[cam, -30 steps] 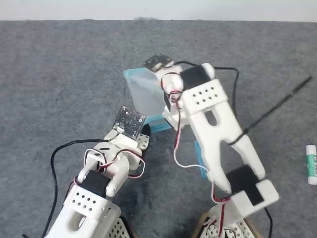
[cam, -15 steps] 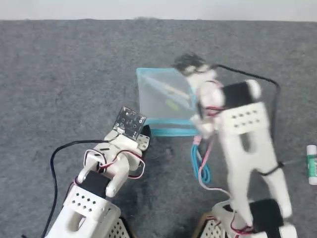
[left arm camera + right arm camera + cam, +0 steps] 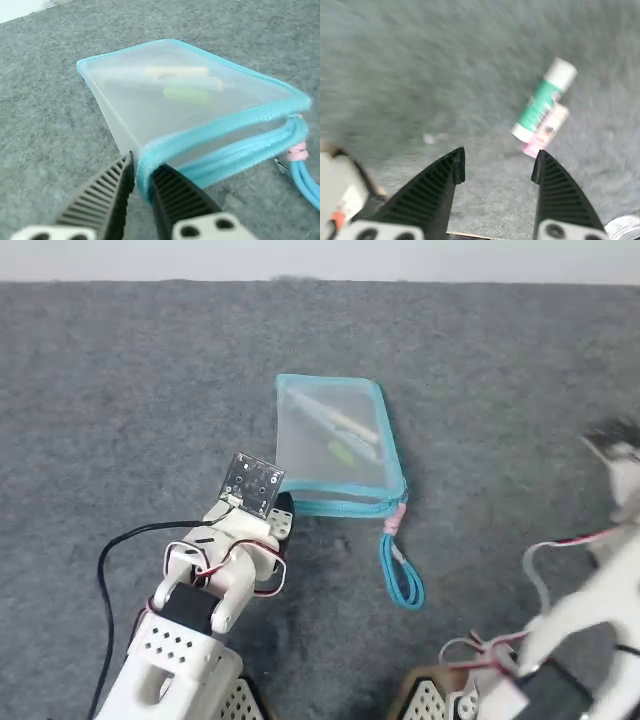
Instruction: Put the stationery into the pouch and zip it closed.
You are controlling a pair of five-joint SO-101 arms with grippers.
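High view: my right arm (image 3: pixel 598 602) has swung away from the see-through blue pouch (image 3: pixel 335 455), now flat on the fuzzy grey table (image 3: pixel 120 390), so I think more things must go in. Left wrist view: my left tool (image 3: pixel 142 167) pinches the pouch's soft corner. Right wrist view: my right tool (image 3: pixel 497 157) is spread wide over a round glue stick (image 3: pixel 542 105).

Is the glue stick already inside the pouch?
No, the glue stick lies on the grey mat, outside the pouch.
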